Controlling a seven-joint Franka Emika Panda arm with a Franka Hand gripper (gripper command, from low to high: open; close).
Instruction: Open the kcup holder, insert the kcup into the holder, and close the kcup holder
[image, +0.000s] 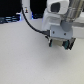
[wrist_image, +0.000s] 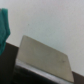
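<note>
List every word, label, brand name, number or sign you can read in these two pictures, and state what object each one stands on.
None: no text can be read in either view.
Gripper: no lettering shows on it or on the white arm above it.
Grey flat-topped box in the wrist view: plain surface, too blurred to show any marking.
Green shape at the wrist view's edge: no print visible.

Exterior view: you look slightly down across the white table (image: 22, 60), close on the gripper (image: 61, 44) at its right. Wrist view: steeply down, near the kcup holder (wrist_image: 42, 57). Shared: the table surface.
</note>
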